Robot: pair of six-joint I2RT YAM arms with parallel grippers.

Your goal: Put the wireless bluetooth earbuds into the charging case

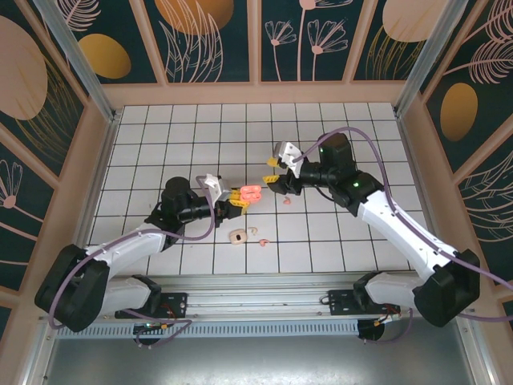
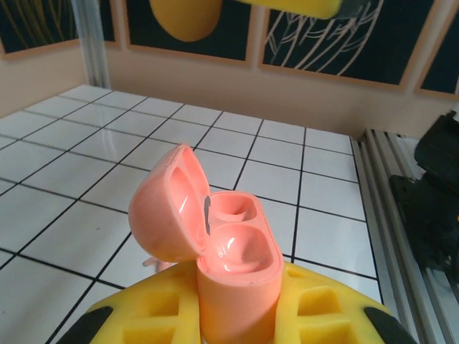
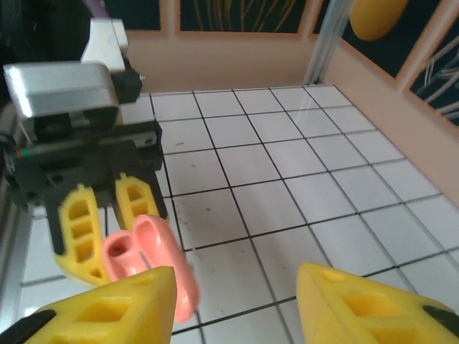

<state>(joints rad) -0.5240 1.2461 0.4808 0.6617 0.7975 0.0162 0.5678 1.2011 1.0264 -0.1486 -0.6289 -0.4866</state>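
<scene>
- No text, label, brand, number or sign can be read in any view.
- Case (image 2: 237, 287): plain pink surface, no lettering legible.
- Wall panels (image 1: 200, 32): drawn leaves and circles only, no words.

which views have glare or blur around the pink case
left wrist: white glare spots inside the open pink case, left gripper's fingers soft at the bottom edge; right wrist: slightly soft overall, right gripper's fingers blurriest; top external: evenly lit and sharp
</scene>
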